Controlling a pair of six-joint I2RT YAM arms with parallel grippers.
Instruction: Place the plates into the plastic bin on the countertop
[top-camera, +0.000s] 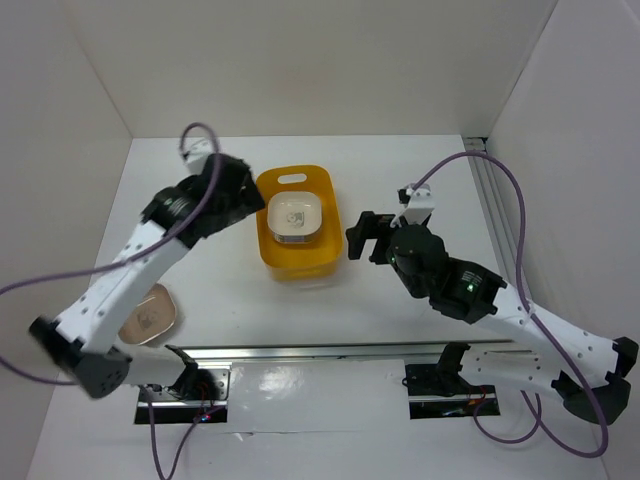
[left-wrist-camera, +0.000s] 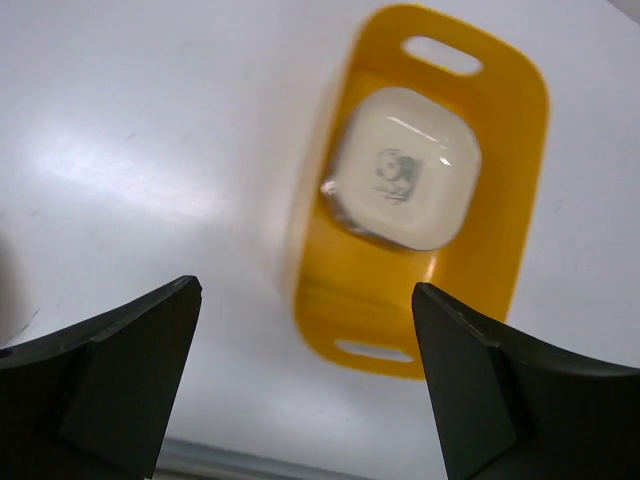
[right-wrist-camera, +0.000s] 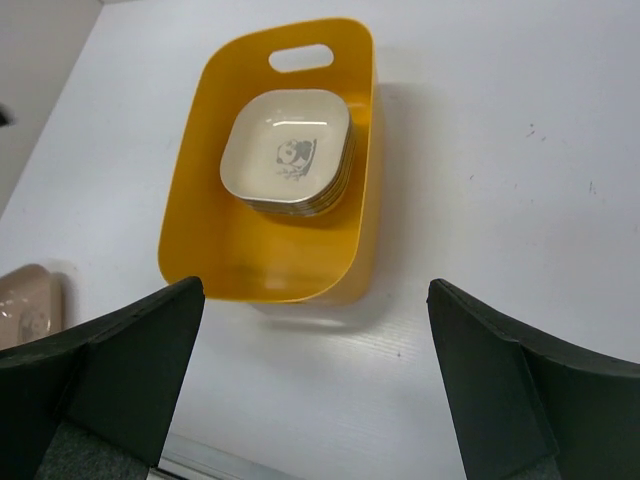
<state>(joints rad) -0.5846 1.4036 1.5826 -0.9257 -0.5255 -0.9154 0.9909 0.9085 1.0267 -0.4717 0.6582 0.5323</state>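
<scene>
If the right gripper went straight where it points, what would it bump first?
Probably the near wall of the plastic bin, straight ahead of the right gripper; depth is unclear, so it may touch the countertop just before it.

The plastic bin (top-camera: 295, 262) is deep yellow-orange and unpatterned. The cream plate (top-camera: 293, 217) topping the stack inside it bears a small dark grey print at its centre. The tan plate (top-camera: 155, 313) carries a faint centre print. The countertop (top-camera: 380, 310) is plain white. The cables (top-camera: 200, 126) are purple.
</scene>
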